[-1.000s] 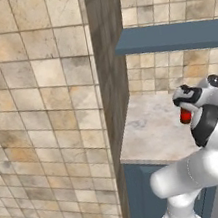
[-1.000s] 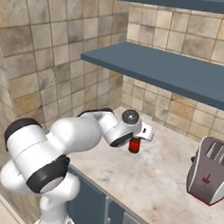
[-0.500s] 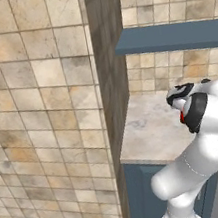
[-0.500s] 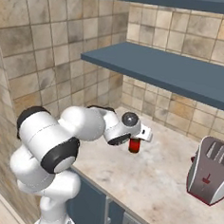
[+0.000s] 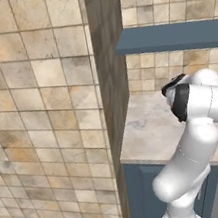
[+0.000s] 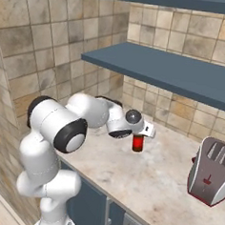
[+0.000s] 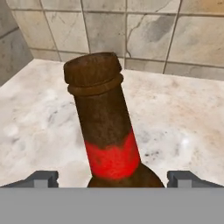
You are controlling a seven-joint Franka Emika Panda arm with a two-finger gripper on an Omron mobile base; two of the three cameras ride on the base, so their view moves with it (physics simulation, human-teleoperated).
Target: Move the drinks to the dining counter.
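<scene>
Hand view: the brown beer bottle [image 7: 105, 127] stands upright on the pale marble worktop [image 7: 183, 122], its capped mouth toward 12 o'clock and its red neck label low in the picture. The gripper [image 7: 112, 177] has its 2 grey fingertips [image 7: 42, 177] at 8 and 4 o'clock, 1 on each side of the bottle's shoulder, and the claw is closed on the bottle's body. Tiled wall [image 7: 131, 30] closes the worktop at 12 o'clock.

Right base view: the arm bends over the worktop [image 6: 161, 185] and the gripper [image 6: 139, 134] sits directly above the beer bottle [image 6: 138, 143], of which only the red-labelled lower part is visible under the hand. A silver toaster [image 6: 210, 170] stands well apart at 3 o'clock from the bottle, and a blue-grey shelf [image 6: 175, 71] runs along the wall above.

Left base view: the arm's white forearm hides the hand and bottle; the worktop [image 5: 150, 129] lies beside a tiled pillar [image 5: 46, 117] at 9 o'clock.
</scene>
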